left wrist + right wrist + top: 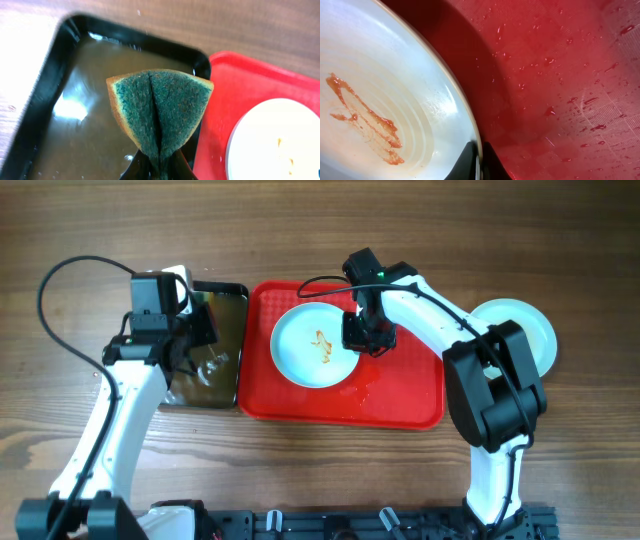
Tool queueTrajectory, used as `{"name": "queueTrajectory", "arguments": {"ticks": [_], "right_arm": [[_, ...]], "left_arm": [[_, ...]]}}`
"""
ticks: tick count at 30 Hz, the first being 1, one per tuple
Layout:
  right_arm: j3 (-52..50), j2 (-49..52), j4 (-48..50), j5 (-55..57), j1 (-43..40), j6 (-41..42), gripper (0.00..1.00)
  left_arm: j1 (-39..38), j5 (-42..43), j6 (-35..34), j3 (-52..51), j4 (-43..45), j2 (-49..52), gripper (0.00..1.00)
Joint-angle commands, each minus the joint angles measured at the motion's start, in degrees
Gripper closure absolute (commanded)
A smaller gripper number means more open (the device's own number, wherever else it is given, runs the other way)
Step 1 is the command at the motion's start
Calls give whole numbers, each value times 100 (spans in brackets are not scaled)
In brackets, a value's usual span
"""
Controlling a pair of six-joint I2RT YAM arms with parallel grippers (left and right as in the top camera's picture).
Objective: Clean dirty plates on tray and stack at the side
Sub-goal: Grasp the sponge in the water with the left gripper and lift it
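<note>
A pale plate with a brown sauce squiggle lies on the red tray. My right gripper is shut on its right rim; in the right wrist view the fingers pinch the plate's edge, which is lifted a little above the wet tray. My left gripper is shut on a green-and-yellow sponge, held above the black tray of brownish water. A clean pale plate lies on the table right of the red tray, partly hidden by my right arm.
The black tray sits directly left of the red tray, their rims nearly touching. Bare wooden table surrounds both. The plate's edge shows at the right of the left wrist view.
</note>
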Motion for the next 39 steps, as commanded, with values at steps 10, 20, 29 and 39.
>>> {"name": "queueTrajectory", "arguments": {"ticks": [10,20,29,39], "right_arm": [[-157,219,-118,319,-2,-74,96],[-157,219,-118,317,-2,-74,96],[-157,219,-120,317,-2,-72,96],[-157,219,-116,317,-2,-72,96]], "left_arm": [[7,-321,28,28,817,-1163,96],[7,-319,26,28,979,-1419,96],[7,-321,28,28,979,-1419,96],[7,-321,28,28,977,-1419,96]]}}
